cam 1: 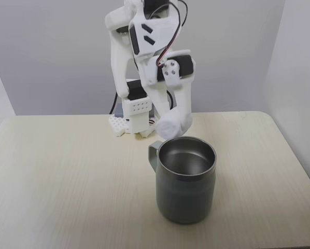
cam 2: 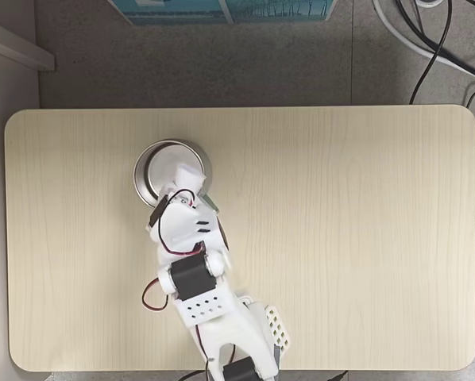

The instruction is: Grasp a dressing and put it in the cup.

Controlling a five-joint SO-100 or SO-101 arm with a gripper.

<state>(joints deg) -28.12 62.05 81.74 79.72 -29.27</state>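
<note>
Pale wood-grain table (cam 1: pixel 67 181), rounded corners, set against a grey wall in a fixed view taken from the front.

Cup (cam 1: pixel 186 179) upright near table centre in that view: grey-green outside, shiny steel rim and inside, handle at the picture's left. Nothing visible inside it there.

White arm (cam 1: pixel 144 62) with black motors and red-and-black wiring, base at the table's far edge, bent forward and down toward the cup.

Tool (cam 1: pixel 171 124) closed on the dressing (cam 1: pixel 169 126), a small white soft roll held between the fingers. Roll just above the cup's far rim, not inside the cup. Touching the rim or not: cannot tell.

In a fixed view from overhead: cup (cam 2: pixel 146 171) left of table centre, only part of the rim and steel inside exposed. Arm (cam 2: pixel 194 274) reaching up the picture from the lower table edge (cam 2: pixel 341 349), tool (cam 2: pixel 174 175) over the cup's mouth. Dressing hard to separate from the white fingers there.

Beyond the table in that view: grey floor (cam 2: pixel 222 63), black cables (cam 2: pixel 432 48) at upper right, a blue box (cam 2: pixel 222 9) at the top edge.
</note>
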